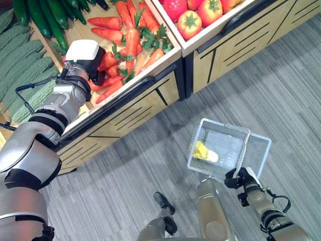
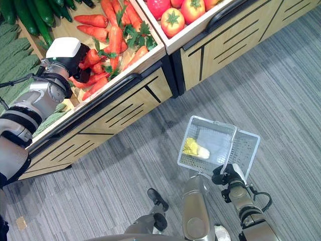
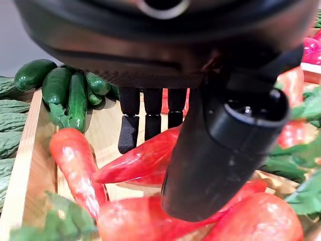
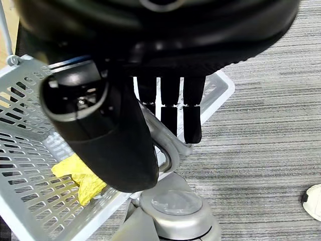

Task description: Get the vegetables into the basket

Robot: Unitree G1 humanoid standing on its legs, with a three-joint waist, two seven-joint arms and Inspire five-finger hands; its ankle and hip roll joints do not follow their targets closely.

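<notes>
Carrots (image 1: pixel 131 42) heaped in the middle bin of the wooden stand (image 1: pixel 145 108), a dozen or so, exact count unclear. Left hand (image 1: pixel 98 60) down among them at the bin's front edge; in the left wrist view fingers (image 3: pixel 152 116) straight, thumb over a carrot, nothing clasped. Cucumbers (image 1: pixel 42 17) at the bin's far left corner; bitter gourds (image 1: pixel 22 70) in the next bin left. Several tomatoes (image 1: pixel 189 24) visible in the right bin. Right hand (image 1: pixel 239 178) clenched round the handle of one white basket (image 1: pixel 258 148), hanging over the floor. Inside: one yellowish vegetable (image 1: pixel 204 151).
</notes>
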